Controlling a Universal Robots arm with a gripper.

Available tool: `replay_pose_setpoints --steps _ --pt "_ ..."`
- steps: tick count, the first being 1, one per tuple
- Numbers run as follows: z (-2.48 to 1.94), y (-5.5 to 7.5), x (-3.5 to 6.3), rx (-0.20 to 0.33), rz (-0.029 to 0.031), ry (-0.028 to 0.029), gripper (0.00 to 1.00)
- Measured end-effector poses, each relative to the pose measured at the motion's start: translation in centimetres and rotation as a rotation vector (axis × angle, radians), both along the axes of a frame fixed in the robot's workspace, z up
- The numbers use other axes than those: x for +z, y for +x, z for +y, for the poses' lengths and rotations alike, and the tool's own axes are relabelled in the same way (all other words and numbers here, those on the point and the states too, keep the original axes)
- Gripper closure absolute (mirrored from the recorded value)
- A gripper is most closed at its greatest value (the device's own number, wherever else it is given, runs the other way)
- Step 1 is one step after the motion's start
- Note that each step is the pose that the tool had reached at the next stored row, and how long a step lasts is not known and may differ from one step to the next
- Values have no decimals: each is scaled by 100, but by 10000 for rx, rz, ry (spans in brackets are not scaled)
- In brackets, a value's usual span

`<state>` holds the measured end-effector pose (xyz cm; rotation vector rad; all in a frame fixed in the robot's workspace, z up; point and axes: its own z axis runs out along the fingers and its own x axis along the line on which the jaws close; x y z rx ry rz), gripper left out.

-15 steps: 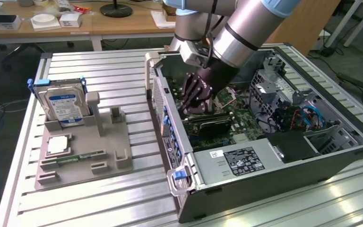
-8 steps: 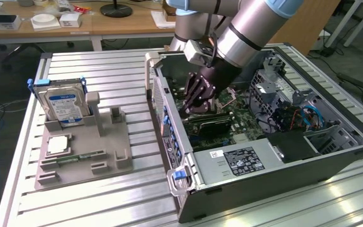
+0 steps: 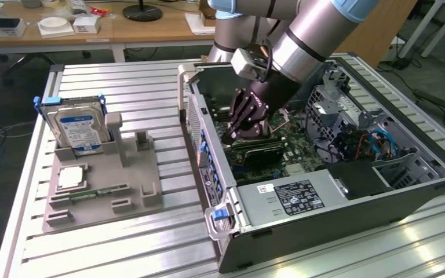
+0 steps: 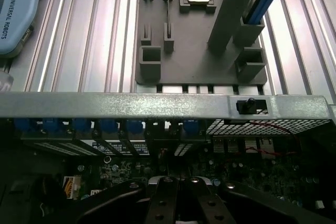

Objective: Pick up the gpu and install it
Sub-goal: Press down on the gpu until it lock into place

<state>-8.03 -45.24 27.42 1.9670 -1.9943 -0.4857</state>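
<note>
The open computer case (image 3: 338, 174) lies on its side on the slatted tabletop (image 3: 114, 249), and the arm reaches down into it from about 1 o'clock in the exterior view. On the exterior view's left the grey parts holder (image 3: 102, 185) carries the hard drive (image 3: 79, 128) standing upright. Inside the case the gripper (image 3: 242, 128) is closed to its narrowest, low over the motherboard (image 3: 284, 152). The gpu (image 3: 259, 153), a dark flat card, sits directly below the fingertips, toward 5 o'clock from them; its long axis runs from about 8 o'clock to 2 o'clock. Whether the fingers pinch its edge I cannot tell
</note>
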Motion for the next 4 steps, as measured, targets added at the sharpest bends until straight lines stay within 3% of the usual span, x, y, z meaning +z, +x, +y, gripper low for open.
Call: replay_pose_setpoints --steps 4 --pt "0 0 0 0 0 0 90"
